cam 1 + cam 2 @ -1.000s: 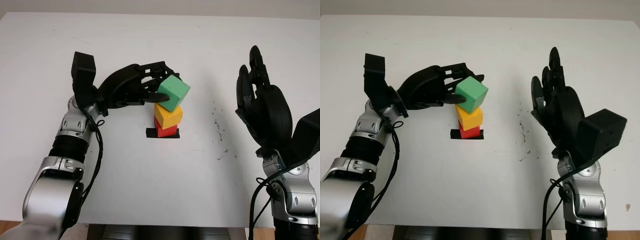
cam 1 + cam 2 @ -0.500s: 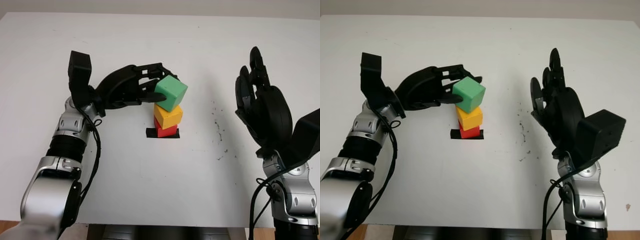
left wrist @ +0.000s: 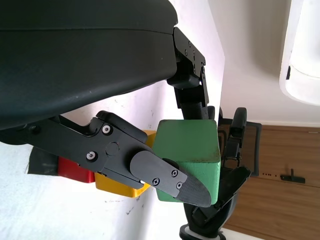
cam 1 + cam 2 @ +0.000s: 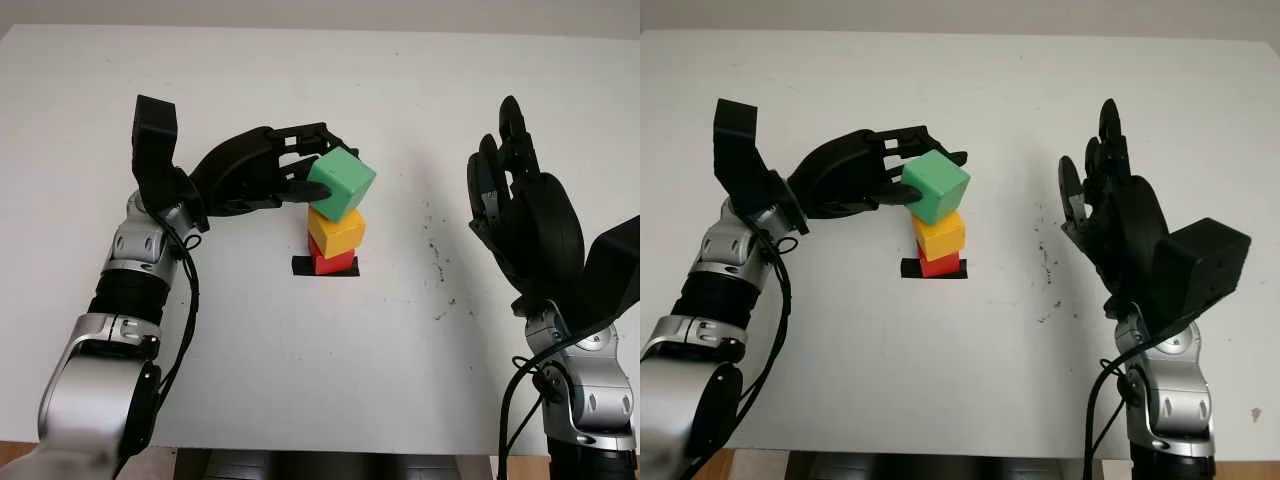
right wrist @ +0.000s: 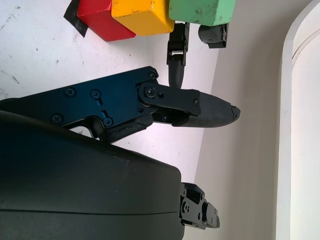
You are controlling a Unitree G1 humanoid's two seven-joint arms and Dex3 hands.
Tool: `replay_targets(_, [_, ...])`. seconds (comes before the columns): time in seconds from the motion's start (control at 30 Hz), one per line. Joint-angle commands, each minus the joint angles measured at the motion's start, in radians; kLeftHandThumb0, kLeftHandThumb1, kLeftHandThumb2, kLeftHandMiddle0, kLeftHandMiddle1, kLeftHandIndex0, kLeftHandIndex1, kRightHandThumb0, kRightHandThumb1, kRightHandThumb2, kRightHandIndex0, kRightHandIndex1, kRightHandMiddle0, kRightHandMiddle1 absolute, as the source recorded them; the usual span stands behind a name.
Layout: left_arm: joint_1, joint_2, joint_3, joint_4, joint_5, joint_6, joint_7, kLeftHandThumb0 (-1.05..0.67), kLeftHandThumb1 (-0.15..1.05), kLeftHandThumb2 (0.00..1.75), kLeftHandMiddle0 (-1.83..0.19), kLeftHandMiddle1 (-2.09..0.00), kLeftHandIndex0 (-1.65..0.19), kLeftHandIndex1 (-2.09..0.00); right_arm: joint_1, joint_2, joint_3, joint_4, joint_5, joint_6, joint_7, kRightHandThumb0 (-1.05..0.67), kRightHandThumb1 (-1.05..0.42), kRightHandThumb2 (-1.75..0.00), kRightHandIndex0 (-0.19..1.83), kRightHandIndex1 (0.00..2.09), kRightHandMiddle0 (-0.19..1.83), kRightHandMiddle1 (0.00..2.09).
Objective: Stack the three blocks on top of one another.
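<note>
A red block (image 4: 322, 262) stands on a black tape mark (image 4: 302, 267) near the table's middle, and a yellow block (image 4: 336, 230) sits on it. Tilted on the yellow block's top is a green block (image 4: 342, 184), and my left hand (image 4: 300, 175) is shut on it from the left. In the left wrist view the fingers (image 3: 170, 177) clamp the green block (image 3: 192, 150) above the yellow block (image 3: 120, 187) and red block (image 3: 75, 169). My right hand (image 4: 510, 190) is open, raised over the table to the right of the stack.
The white table (image 4: 320, 380) has small dark specks (image 4: 438, 262) between the stack and my right hand. Its front edge runs along the bottom of the eye views.
My left hand has drawn slightly to the left with the green block, which stays tilted on the yellow one. The right hand has not moved.
</note>
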Motion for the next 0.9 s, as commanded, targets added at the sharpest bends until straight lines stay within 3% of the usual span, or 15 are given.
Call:
replay_targets(0.0, [0.014,0.009,0.007,-0.02,-0.011,-0.002,-0.011,-0.56,0.98,0.05,-0.11,-0.05,-0.4,-1.34,0.009,-0.001,-0.005,-0.025,0.001,-0.002,-0.002,-0.59,-1.05,-0.54,-0.19,0.0,-0.19,0.0])
replay_targets(0.23, [0.016,0.011,0.006,-0.012,-0.009,-0.03,-0.033,-0.62,0.98,0.05,-0.09,-0.05,-0.42,-1.21,0.01,-0.001,-0.005,-0.025,0.005,-0.004,-0.001,-0.59,-1.05,-0.54,-0.19,0.0,-0.19,0.0])
replay_targets(0.73, [0.016,0.013,-0.008,0.001,0.015,-0.092,-0.029,-0.71,0.98,0.05,-0.02,-0.05,-0.45,-0.39,0.007,0.005,-0.008,-0.024,0.017,-0.003,-0.01,-0.59,-1.05,-0.54,-0.19,0.0,-0.19,0.0])
replay_targets(0.87, [0.016,0.013,-0.009,0.002,0.02,-0.103,-0.025,-0.69,0.97,0.05,0.03,-0.04,-0.39,-0.3,0.008,0.001,-0.006,-0.024,0.015,-0.008,-0.007,-0.58,-1.05,-0.55,-0.19,0.0,-0.19,0.0])
